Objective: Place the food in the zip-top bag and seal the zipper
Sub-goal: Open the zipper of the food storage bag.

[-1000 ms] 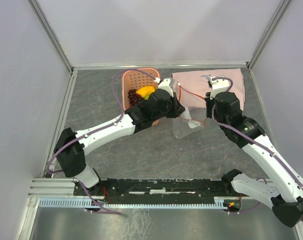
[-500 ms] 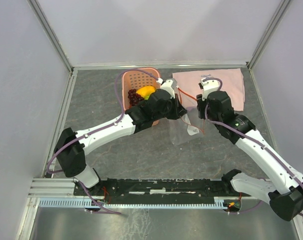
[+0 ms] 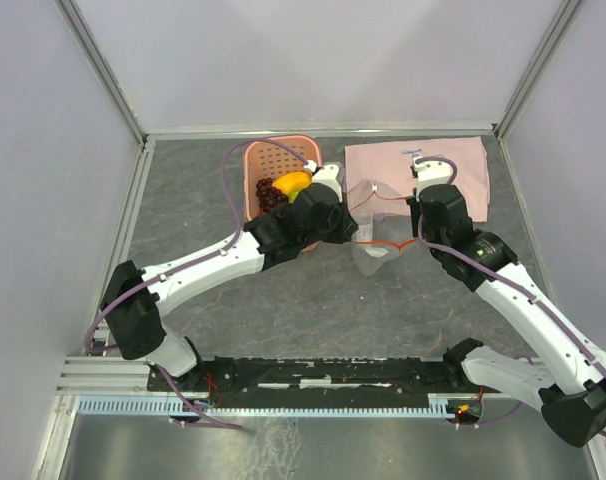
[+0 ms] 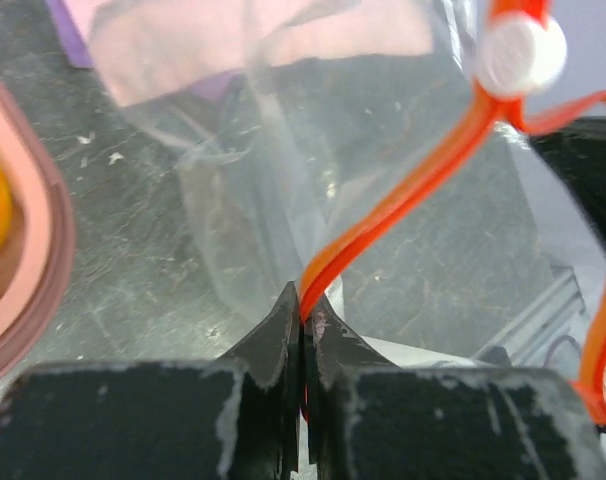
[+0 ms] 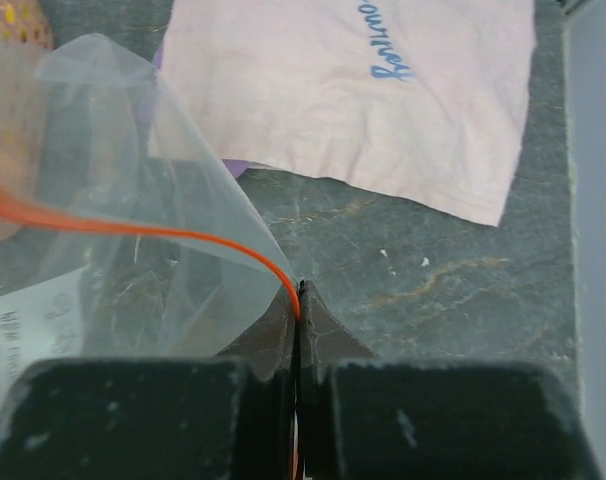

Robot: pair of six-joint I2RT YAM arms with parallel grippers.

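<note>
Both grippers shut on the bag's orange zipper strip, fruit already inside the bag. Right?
One thing is wrong: the fruit is not in the zip-top bag. The top external view shows it lying in the pink basket, and the bag looks empty. The rest holds: the left gripper and right gripper are both shut on the zipper.

A dark grey, mottled tabletop [image 3: 283, 310] with pale scuffs fills the enclosure. Plain pale lilac-white panels [image 3: 323, 60] wall it at the back and both sides, joined by slanting aluminium posts [image 3: 100, 65]. A metal rail [image 3: 103, 375] carrying a black strip [image 3: 323, 372] runs along the near edge; the light is soft and even
</note>
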